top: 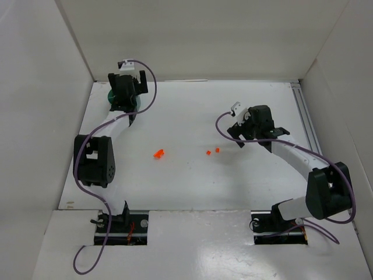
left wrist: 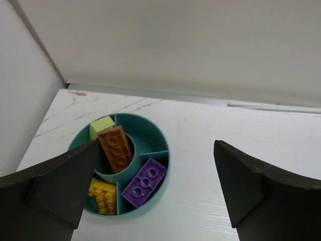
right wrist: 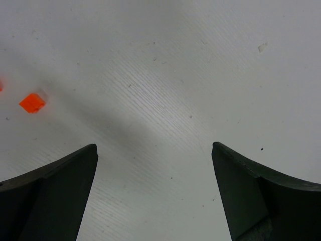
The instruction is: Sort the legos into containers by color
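Top: left tool (top: pixel 123 101) over tub (top: pixel 111 97), far left; red-orange bricks (top: pixel 158 154) on the surface (top: pixel 192 186), near right tool (top: pixel 236 137).
Left wrist: jaws wide, empty, above brown, yellow, purple, green bricks (left wrist: pixel 144 182) in tub.
Right wrist: jaws wide, empty; two bricks at left.

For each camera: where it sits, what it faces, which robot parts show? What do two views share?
Top external: above and behind, looking down on the table; left arm and right arm show.
Left wrist: on the left arm, facing the tub; left pincer shows.
Right wrist: on the right arm, facing the table and two red-orange bricks; right pincer shows.
Shared: top and left wrist see the tub.
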### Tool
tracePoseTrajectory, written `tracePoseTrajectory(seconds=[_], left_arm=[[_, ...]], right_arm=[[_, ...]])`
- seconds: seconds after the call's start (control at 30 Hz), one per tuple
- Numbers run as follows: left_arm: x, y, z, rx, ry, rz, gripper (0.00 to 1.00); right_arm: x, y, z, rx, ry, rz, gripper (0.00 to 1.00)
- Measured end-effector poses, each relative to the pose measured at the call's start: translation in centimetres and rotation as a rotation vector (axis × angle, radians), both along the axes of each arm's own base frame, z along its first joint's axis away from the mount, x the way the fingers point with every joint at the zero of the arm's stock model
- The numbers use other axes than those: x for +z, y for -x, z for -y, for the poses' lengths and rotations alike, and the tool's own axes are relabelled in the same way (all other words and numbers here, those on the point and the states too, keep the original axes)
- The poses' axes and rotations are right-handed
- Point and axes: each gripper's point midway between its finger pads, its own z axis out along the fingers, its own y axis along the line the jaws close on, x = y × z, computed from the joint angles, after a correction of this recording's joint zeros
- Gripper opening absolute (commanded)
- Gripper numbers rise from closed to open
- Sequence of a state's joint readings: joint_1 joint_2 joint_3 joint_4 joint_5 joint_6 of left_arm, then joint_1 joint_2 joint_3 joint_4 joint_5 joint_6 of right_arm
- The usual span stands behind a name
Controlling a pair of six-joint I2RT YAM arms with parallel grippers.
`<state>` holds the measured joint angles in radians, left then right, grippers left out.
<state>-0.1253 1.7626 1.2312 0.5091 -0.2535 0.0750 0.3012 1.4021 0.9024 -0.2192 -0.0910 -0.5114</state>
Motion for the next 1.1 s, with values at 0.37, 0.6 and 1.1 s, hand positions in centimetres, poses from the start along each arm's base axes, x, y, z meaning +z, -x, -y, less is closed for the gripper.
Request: tracePoseTrajectory(seconds=[0.37, 0.6, 1.1], left_arm=[[6.5, 3.5, 5.8, -0.192, 0.363, -0.079, 1.0], [-0.1, 12.3, 12.4, -0.241, 0.512, -0.396, 0.93], [-13.0, 29.8, 14.4, -0.1, 0.346, -0.801, 0.6]], right_arm=[[3.6, 0.8, -0.1, -0.049, -0.096, 0.06, 1.0], [3.6, 2.8, 0.9, -0.123, -0.125, 0.029, 1.0], [1.1, 8.6, 0.5, -0.091, -0.17, -0.033, 1.0]])
